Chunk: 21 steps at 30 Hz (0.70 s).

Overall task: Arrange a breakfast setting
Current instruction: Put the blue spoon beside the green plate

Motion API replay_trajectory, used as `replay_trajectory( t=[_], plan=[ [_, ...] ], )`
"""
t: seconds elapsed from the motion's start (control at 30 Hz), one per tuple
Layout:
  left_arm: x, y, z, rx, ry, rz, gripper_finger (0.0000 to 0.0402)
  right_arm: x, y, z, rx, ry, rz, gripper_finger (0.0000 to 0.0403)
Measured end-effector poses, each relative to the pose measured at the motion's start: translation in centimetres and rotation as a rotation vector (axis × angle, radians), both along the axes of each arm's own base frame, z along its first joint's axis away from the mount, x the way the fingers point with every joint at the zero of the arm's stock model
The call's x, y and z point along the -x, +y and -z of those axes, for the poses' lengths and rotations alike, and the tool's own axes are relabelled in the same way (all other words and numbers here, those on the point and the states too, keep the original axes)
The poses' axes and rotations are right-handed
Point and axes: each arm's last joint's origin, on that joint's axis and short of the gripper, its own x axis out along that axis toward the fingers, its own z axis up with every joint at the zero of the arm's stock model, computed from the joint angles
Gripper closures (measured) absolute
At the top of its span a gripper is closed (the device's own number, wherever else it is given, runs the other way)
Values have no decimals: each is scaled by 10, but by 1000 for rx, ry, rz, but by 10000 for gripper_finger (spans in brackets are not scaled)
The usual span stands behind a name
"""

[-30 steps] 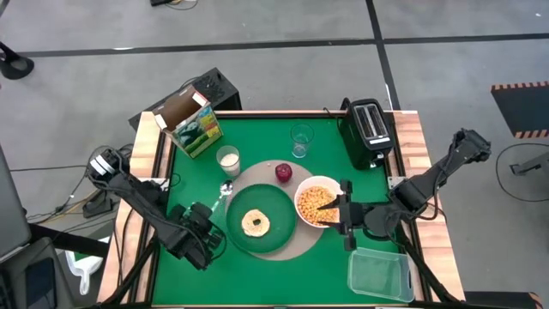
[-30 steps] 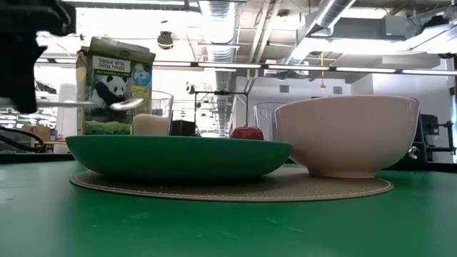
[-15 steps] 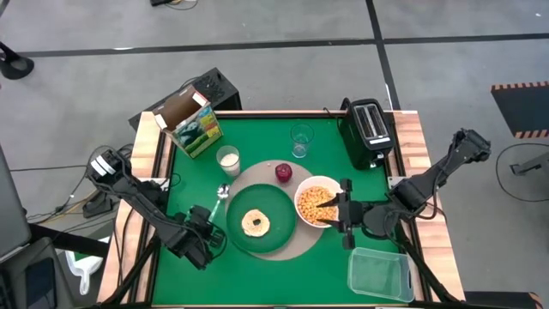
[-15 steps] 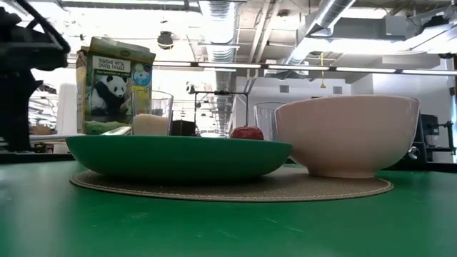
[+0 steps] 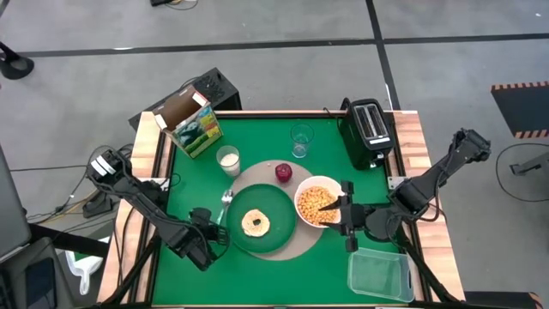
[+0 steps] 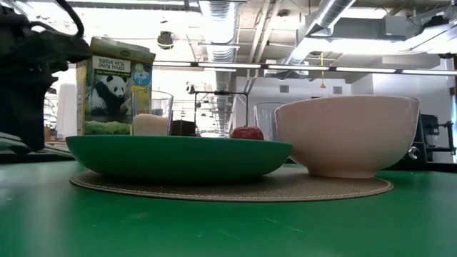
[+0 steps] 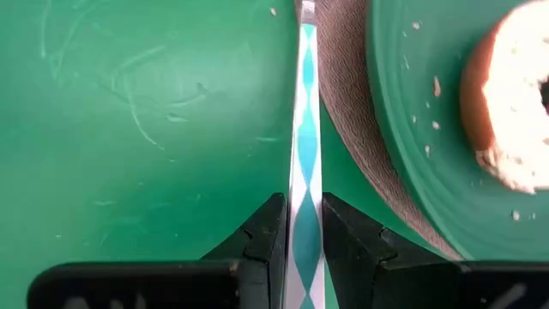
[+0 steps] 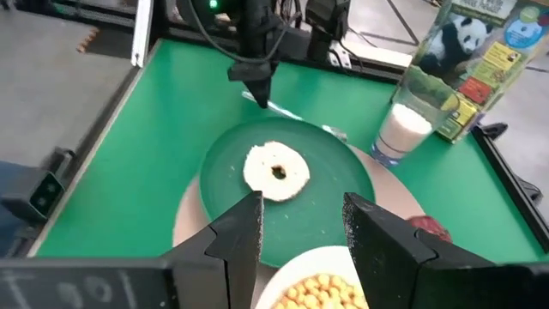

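Two arms are over your green table [image 5: 257, 129], and the left one is doing the work. Your left gripper [image 5: 208, 232] sits low at the left edge of the round tan mat [image 5: 302, 247], its fingers [image 7: 268, 236] on either side of the silver spoon [image 5: 226, 200]. In the left wrist view the spoon's handle runs straight between the two tips, just beside the mat's edge, but you cannot tell from it whether the tips are pinching the handle or have let go. From above, the spoon lies on the table left of the dark green plate [image 5: 276, 232], bowl end toward the small milk glass [image 5: 228, 159]. The round toast [image 5: 256, 222] sits in the middle of the plate, which rests on the mat. Your right gripper [image 5: 346, 216] hovers at the right rim of the white bowl [image 5: 304, 190], jaws parted with nothing between them; the bowl holds orange cereal and stands on the mat's right side. You have the red fruit [image 5: 283, 172] at the mat's far edge, the clear glass [image 5: 300, 137] beyond it, the cereal box [image 5: 194, 129] at the far left corner and the black toaster [image 5: 368, 129] at the far right. A clear container [image 5: 379, 273] sits near the right front corner.
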Motion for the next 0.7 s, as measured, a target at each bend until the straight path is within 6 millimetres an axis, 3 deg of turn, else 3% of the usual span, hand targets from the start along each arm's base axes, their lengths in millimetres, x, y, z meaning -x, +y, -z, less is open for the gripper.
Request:
replay_trajectory(
  t=[0.33,0.7],
  plan=[
    [1,7,26,73,-97,-25,345,4,-3,7,6,70,26,214],
    [1,9,28,27,-124,5,268,4,-3,7,2,72,30,214]
  ],
)
